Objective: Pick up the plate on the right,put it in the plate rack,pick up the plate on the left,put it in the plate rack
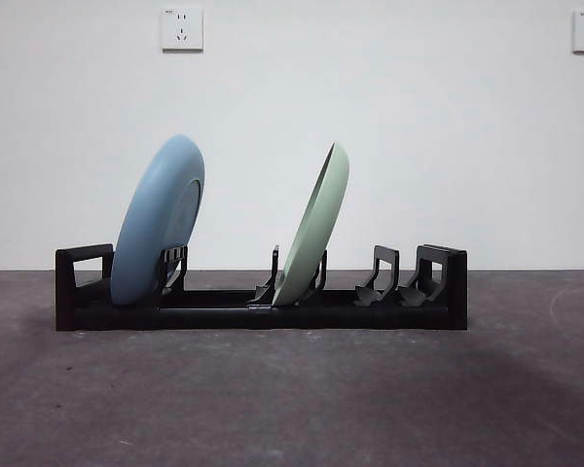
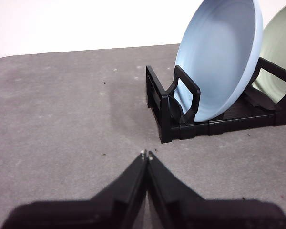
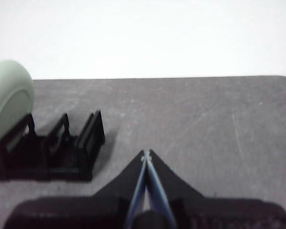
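A: What stands where, left to right?

B: The plate rack (image 1: 261,309) sits on the grey table (image 1: 292,399). The blue plate (image 1: 159,222) leans in its left end; the green plate (image 1: 313,226) leans in the middle slots. The right dividers hold nothing.

A: And the arms?

B: The left gripper (image 2: 146,154) hangs just off the rack's left end, jaws pressed together, holding nothing. The right gripper (image 3: 146,155) hangs off the right end, jaws likewise closed and empty.

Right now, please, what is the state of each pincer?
Left pincer: closed, holding nothing, over the table.
Right pincer: closed, holding nothing, over the table.
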Controlling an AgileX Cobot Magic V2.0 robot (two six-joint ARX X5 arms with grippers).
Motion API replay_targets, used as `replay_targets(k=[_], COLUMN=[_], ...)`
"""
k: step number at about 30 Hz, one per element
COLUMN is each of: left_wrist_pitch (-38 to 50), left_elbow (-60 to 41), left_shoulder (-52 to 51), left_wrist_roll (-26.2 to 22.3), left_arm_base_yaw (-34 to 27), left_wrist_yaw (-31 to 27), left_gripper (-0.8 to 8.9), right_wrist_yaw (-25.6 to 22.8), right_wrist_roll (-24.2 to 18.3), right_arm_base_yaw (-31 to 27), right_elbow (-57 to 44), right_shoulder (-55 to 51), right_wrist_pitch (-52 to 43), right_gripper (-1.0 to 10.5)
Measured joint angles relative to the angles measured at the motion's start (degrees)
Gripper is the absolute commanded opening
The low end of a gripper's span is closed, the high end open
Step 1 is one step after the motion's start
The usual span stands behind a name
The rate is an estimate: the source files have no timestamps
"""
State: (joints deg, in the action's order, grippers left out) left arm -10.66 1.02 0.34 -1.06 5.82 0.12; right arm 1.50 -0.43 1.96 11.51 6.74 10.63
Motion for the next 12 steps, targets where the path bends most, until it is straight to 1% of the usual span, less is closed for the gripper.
replay_targets(k=[6,12], left_wrist_pitch=[0.00,0.02], left_elbow=[0.00,0.00], left_shoulder=[0.00,0.00], left_wrist_roll=[0.02,0.00], left_arm_base_yaw=[0.00,0.00], left_wrist_yaw=[0.00,0.00], left_gripper=[-0.03,-0.03], right_wrist_yaw=[0.02,2.62], right_wrist_roll=[1.92,3.65], right_arm_base_yaw=[0.00,0.00], right_elbow=[-9.09,-10.29], right_shoulder=[-6.32,-6.51], right_wrist_pitch=[0.22,-0.31], right_gripper=[0.1,0.1])
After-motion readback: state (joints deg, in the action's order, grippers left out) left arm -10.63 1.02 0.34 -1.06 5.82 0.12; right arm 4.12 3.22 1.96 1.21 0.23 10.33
